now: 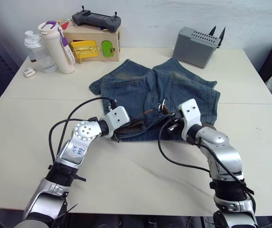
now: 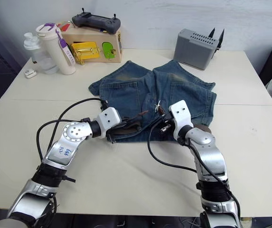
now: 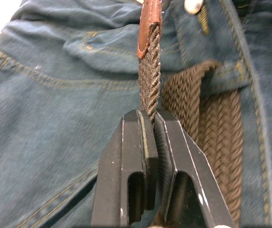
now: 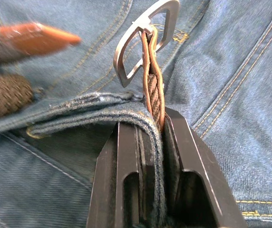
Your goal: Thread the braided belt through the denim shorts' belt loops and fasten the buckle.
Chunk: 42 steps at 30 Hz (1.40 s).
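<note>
- Head views: the denim shorts (image 1: 154, 97) lie flat mid-counter (image 1: 126, 175), waistband toward the robot. The left tool (image 1: 135, 124) and right tool (image 1: 166, 118) meet at that waistband. A bottle (image 1: 57, 47), wooden box (image 1: 93, 43) and grey box (image 1: 196, 45) stand along the far edge.
- Left wrist view: the left tool's fingers (image 3: 136, 161) are clamped on the braided belt (image 3: 150, 90) below its tan tip, beside a belt loop (image 3: 228, 76).
- Right wrist view: the right tool (image 4: 151, 137) pinches the belt's leather end and the waistband edge; the buckle (image 4: 145, 40) stands just beyond.
</note>
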### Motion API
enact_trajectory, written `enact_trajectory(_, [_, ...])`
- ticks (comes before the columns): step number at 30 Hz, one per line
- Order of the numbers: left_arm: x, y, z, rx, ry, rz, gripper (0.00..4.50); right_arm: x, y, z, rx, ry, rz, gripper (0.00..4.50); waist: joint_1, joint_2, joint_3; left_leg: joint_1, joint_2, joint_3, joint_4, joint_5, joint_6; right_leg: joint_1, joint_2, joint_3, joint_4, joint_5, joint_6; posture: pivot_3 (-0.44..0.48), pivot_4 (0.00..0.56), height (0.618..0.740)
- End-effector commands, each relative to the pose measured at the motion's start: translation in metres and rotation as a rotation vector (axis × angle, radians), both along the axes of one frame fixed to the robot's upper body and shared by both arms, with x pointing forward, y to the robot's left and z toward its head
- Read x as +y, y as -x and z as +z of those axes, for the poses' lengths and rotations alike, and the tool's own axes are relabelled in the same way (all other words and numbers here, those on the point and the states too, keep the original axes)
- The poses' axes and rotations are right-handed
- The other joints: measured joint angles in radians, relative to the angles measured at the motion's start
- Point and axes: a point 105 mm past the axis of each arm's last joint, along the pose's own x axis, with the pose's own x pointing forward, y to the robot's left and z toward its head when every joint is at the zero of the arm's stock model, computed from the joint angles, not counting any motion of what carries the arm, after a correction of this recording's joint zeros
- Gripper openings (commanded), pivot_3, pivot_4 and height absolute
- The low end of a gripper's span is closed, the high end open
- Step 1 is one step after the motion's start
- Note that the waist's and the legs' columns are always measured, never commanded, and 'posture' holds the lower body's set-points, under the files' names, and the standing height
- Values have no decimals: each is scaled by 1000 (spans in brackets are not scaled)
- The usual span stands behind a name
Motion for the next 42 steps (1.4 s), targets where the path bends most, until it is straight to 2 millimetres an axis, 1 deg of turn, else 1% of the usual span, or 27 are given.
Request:
enact_trajectory(1, [-3,-2,14,-44,28,-3,0,15,13,17,-184,228,168,13,0,0,0,0,0,0,0,-2,4,0,0,0,0,0,0,0,150,736])
enact_trajectory(3, [-1,-2,13,-43,19,-4,0,13,13,12,-244,388,220,13,1,0,0,0,0,0,0,-3,5,0,0,0,-1,0,0,0,150,736])
enact_trajectory(5, [-1,1,10,-30,5,-18,0,8,9,14,-254,388,200,13,-1,0,0,0,0,0,0,-3,4,-1,0,0,-1,0,0,0,150,736])
enact_trajectory(9, [-3,4,6,-22,2,-29,0,13,6,25,-260,278,179,13,-2,0,0,0,0,1,0,-2,3,-1,0,1,0,0,0,0,150,736])
enact_trajectory(12, [1,-2,13,-29,66,25,0,11,0,32,-228,158,122,13,-1,0,0,0,0,1,0,0,0,-1,0,1,0,0,0,0,150,736])
enact_trajectory(14, [7,-9,19,-51,87,75,0,9,-2,33,-159,43,76,13,1,0,0,-1,0,1,1,0,0,-1,0,1,0,0,0,0,150,736])
enact_trajectory(16, [13,-15,26,-79,104,118,0,9,-4,33,-74,-113,16,13,-1,0,0,-1,0,1,1,0,0,-1,0,1,0,0,0,0,150,736])
enact_trajectory(17, [16,-18,29,-88,117,138,0,10,-4,32,4,-252,-20,13,-1,0,0,-1,0,1,1,0,0,-1,0,1,1,0,0,0,150,736])
enact_trajectory(18, [17,-19,31,-94,127,150,0,12,-3,30,65,-346,-37,13,-1,0,0,-1,0,0,1,0,0,-2,0,0,2,0,0,0,150,736])
enact_trajectory(20, [18,-21,33,-91,137,161,0,17,0,25,174,-474,-59,13,-2,0,0,-1,0,0,0,0,0,-2,0,0,5,0,0,0,150,736])
enact_trajectory(21, [18,-21,33,-88,139,162,0,18,2,23,215,-511,-68,13,-1,0,0,-2,0,0,0,0,0,-3,0,0,5,0,0,0,150,736])
enact_trajectory(23, [20,-22,34,-77,157,178,0,33,12,15,378,-648,-44,13,-2,1,-1,-5,0,0,0,0,0,-6,0,0,5,0,0,0,150,736])
enact_trajectory(24, [20,-23,34,-73,163,183,0,37,16,14,426,-683,-34,13,-3,1,-1,-9,0,0,1,0,-1,-10,0,0,7,0,0,0,150,736])
enact_trajectory(26, [20,-24,33,-62,160,190,0,42,25,10,467,-573,22,13,-2,1,-1,-15,0,1,2,2,-1,-18,0,1,10,0,0,0,150,736])
enact_trajectory(27, [19,-25,30,-55,151,193,0,42,29,9,467,-485,47,13,-1,1,-1,-16,0,1,2,2,-2,-19,0,1,10,0,0,0,150,736])
enact_trajectory(28, [19,-26,28,-49,142,198,0,37,30,6,444,-348,62,13,-1,1,-1,-16,0,1,2,2,-1,-19,0,1,10,0,0,0,150,736])
enact_trajectory(29, [17,-28,25,-33,135,198,0,34,30,5,434,-262,76,13,0,1,-1,-17,0,2,2,2,-1,-19,0,1,9,0,0,0,150,736])
enact_trajectory(32, [7,-29,16,7,102,173,0,28,24,19,447,-244,133,13,1,1,-1,-16,-2,3,4,-1,7,-18,-2,2,6,0,0,0,150,736])
enact_trajectory(36, [-2,-28,2,42,33,135,0,20,18,30,437,-190,169,13,0,1,-1,-16,-2,2,7,-1,8,-19,-2,1,9,0,0,0,150,736])
enact_trajectory(38, [-6,-25,-3,48,0,112,0,19,17,34,421,-169,190,13,0,1,-1,-16,-2,2,8,-1,8,-18,-2,1,10,0,0,0,150,736])
enact_trajectory(39, [-9,-23,-4,45,-16,84,0,21,17,38,384,-137,220,13,0,1,-1,-16,-2,2,8,-1,8,-18,-2,1,9,0,0,0,150,736])
enact_trajectory(42, [-14,-19,-4,43,-25,41,0,24,17,42,334,-101,258,13,1,1,-1,-17,-2,2,10,-1,8,-18,-2,1,9,0,0,0,150,736])
